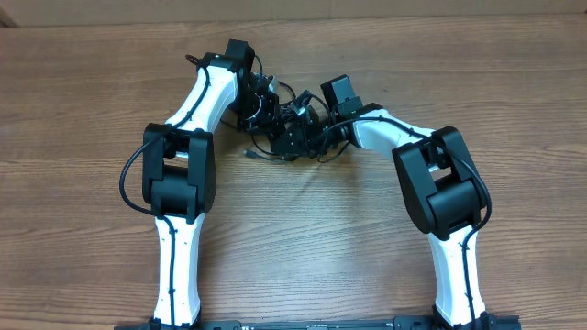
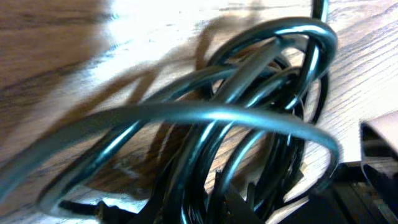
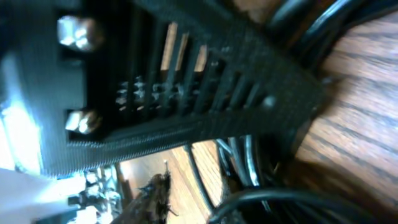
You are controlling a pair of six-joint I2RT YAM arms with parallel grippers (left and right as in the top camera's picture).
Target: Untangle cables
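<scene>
Knotted cables (image 2: pixel 249 81) centre-back; open table (image 1: pixel 303 238) in front.

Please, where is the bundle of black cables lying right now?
In the overhead view, the cables lie at the far middle of the table, between the left arm and the right arm. The left wrist view shows them close up.

This is looking like a robotics lab. A left arm (image 1: pixel 174 257) and a right arm (image 1: pixel 454 266) are standing at a wooden table (image 1: pixel 303 238).
</scene>
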